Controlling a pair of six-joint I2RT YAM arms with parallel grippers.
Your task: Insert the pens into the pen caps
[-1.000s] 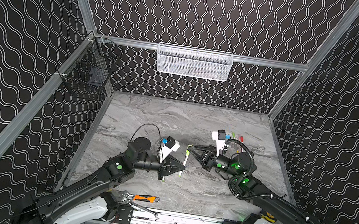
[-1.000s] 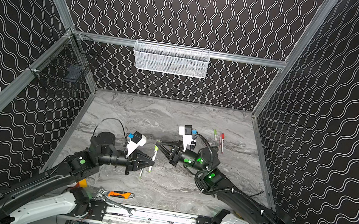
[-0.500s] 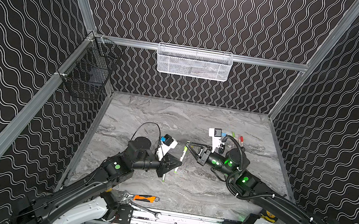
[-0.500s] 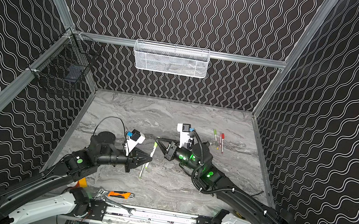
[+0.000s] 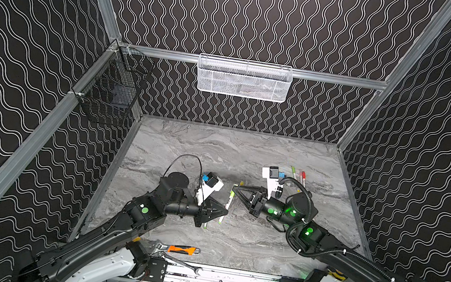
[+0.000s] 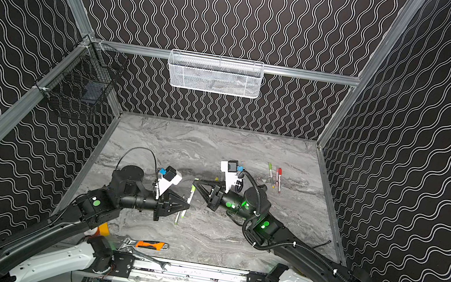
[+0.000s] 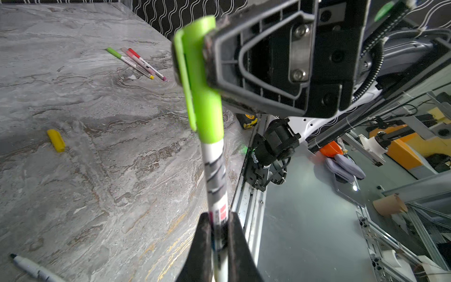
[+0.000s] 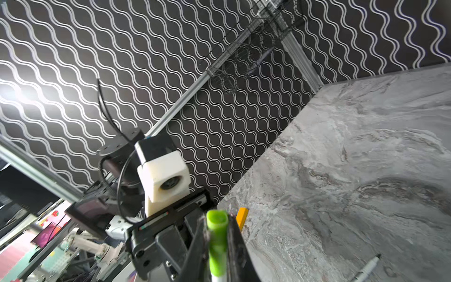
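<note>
A white-barrelled pen [image 7: 217, 175] runs between my two grippers near the table's middle. My left gripper [image 7: 219, 217] [image 5: 222, 211] is shut on its barrel. A lime green pen cap [image 7: 202, 80] [image 8: 217, 234] sits over the pen's upper end, and my right gripper [image 8: 217, 219] [image 5: 234, 188] is shut on that cap. In both top views the pen [image 6: 188, 200] slants well above the table. A loose yellow cap [image 7: 56, 140] [image 8: 242, 217] lies nearby. An uncapped dark-tipped pen [image 7: 31, 267] [image 8: 366, 268] lies flat. Three capped pens [image 5: 298, 175] [image 7: 136, 62] lie together at the back right.
An orange-handled wrench [image 5: 180, 249] and a steel spanner [image 5: 184, 263] lie at the front edge. A white mesh basket [image 5: 244, 79] hangs on the back wall, a black wire basket [image 5: 113, 91] on the left wall. A yellow tape measure [image 7: 249, 120] sits at the table's front right.
Both grippers have barely moved and stayed shut. The right gripper with the green cap has stayed on the pen's upper end.
</note>
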